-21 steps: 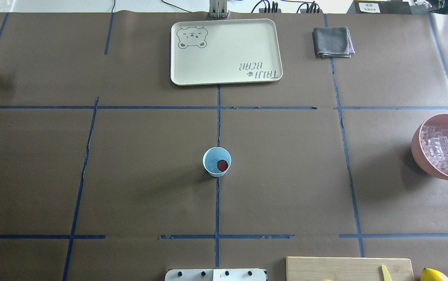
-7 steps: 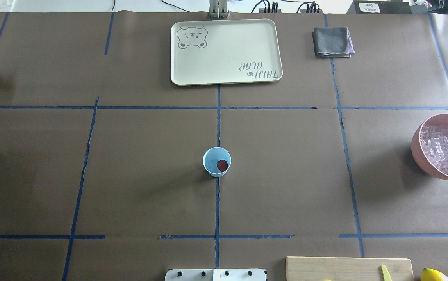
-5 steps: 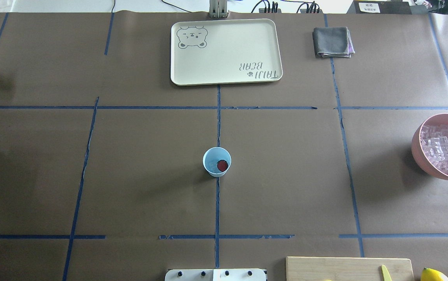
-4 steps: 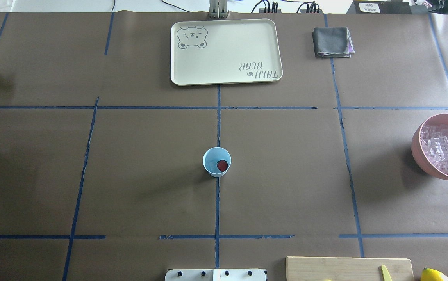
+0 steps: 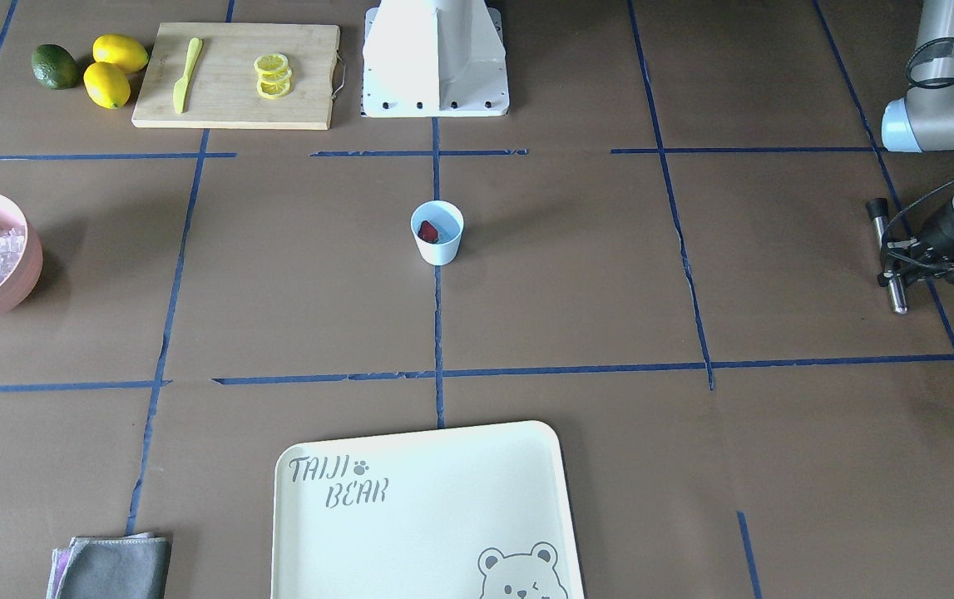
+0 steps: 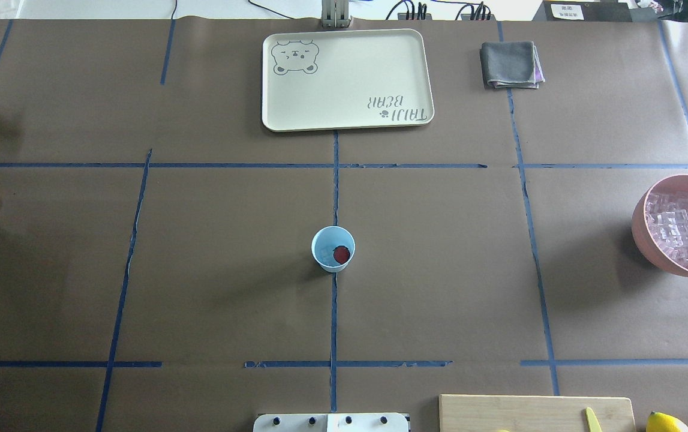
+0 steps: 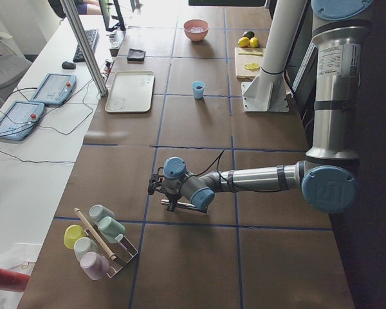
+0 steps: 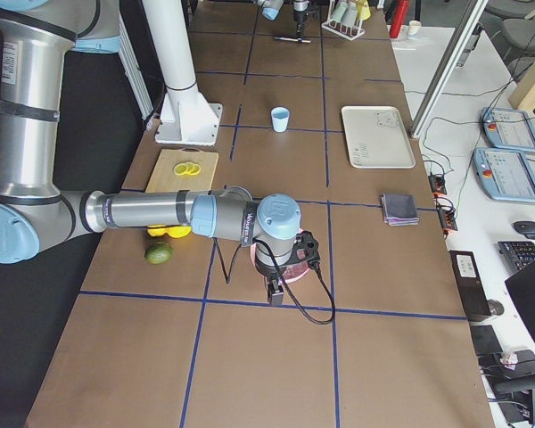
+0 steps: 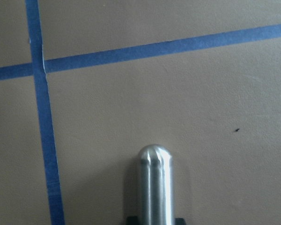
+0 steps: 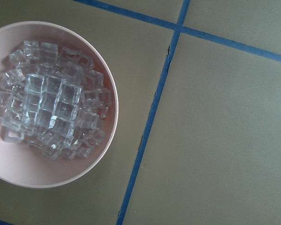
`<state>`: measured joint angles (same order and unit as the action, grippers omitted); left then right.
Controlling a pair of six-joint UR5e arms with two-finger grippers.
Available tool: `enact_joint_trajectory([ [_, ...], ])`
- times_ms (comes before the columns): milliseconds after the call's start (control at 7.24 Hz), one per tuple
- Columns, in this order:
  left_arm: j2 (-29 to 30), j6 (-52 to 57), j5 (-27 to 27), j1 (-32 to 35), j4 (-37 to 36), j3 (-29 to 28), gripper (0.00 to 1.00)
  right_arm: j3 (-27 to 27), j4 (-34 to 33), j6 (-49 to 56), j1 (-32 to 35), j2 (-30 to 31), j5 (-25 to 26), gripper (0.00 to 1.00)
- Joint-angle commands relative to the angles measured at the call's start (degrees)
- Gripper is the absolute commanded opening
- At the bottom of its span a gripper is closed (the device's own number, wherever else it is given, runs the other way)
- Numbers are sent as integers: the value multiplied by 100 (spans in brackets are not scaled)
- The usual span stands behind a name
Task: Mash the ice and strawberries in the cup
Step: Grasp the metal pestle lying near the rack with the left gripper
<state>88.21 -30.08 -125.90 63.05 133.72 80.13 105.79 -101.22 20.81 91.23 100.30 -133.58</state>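
Note:
The light-blue cup (image 6: 333,249) stands upright at the table's middle, also in the front view (image 5: 437,233). A red strawberry (image 6: 341,255) lies inside it. The ice (image 10: 51,117) is piled in a pink bowl (image 6: 640,234) at the table's right end. My left gripper (image 5: 897,259) is at the far left edge, shut on a metal rod (image 5: 884,241) with a black tip; the rod's rounded end shows in the left wrist view (image 9: 154,183). My right gripper (image 8: 276,290) hangs above the ice bowl; I cannot tell whether it is open or shut.
A cream bear tray (image 6: 346,78) and a folded grey cloth (image 6: 510,64) lie on the far side. A cutting board (image 5: 235,75) with lemon slices and a yellow knife, two lemons and a lime sit by the robot base (image 5: 435,58). A cup rack (image 7: 100,238) stands at the left end.
My left gripper came in at the left edge and closed on the metal rod. The rod has since shifted slightly away from the robot. Cup, strawberry and bowl have not moved.

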Motion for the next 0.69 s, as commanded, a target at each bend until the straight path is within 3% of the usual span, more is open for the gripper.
enact_joint_trajectory([
  [0, 169, 246, -57, 14, 57, 554, 0, 12, -3, -7, 0, 7, -1, 100],
  [276, 572, 653, -145, 76, 677, 784, 0, 3, -3, -7, 0, 7, -1, 100],
  [553, 968, -204, -267, 85, 1581, 803, 0, -6, -3, 2, 0, 33, -1, 100],
])
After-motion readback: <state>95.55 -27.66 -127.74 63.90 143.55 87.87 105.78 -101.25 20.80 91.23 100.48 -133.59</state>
